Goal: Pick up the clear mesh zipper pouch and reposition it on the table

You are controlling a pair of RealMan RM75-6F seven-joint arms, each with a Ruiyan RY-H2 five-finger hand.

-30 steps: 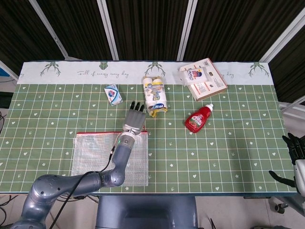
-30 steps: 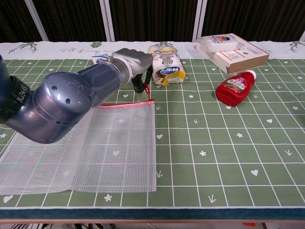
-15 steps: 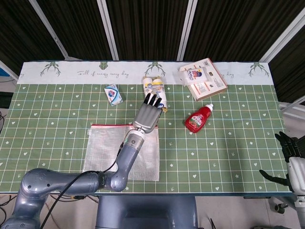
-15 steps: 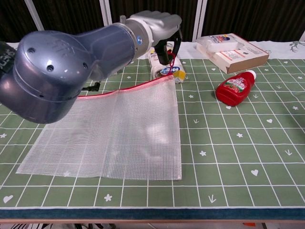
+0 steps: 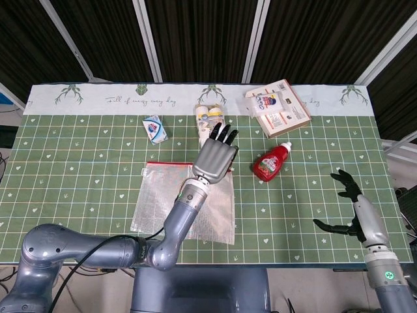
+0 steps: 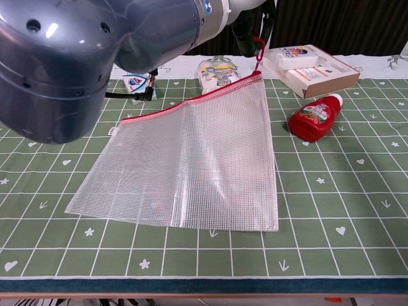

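The clear mesh zipper pouch (image 5: 186,202) (image 6: 191,159) with a red zipper edge lies mid-table, its far right corner lifted off the cloth. My left hand (image 5: 218,156) (image 6: 245,19) hangs over that corner and pinches the red zipper pull (image 6: 258,50), so the pouch slopes up toward it. The pouch's near edge still rests on the table. My right hand (image 5: 348,208) hovers at the front right of the table, fingers spread, holding nothing; the chest view does not show it.
A red sauce bottle (image 5: 270,162) (image 6: 315,116) lies just right of the pouch. Behind it are a flat box (image 5: 279,107) (image 6: 312,67), a yellow-and-white package (image 5: 208,119) (image 6: 217,67) and a small blue packet (image 5: 154,128) (image 6: 135,81).
My left hand has moved right and upward, dragging the pouch to the right and lifting its zipper corner. My right hand has come in over the table's right front.
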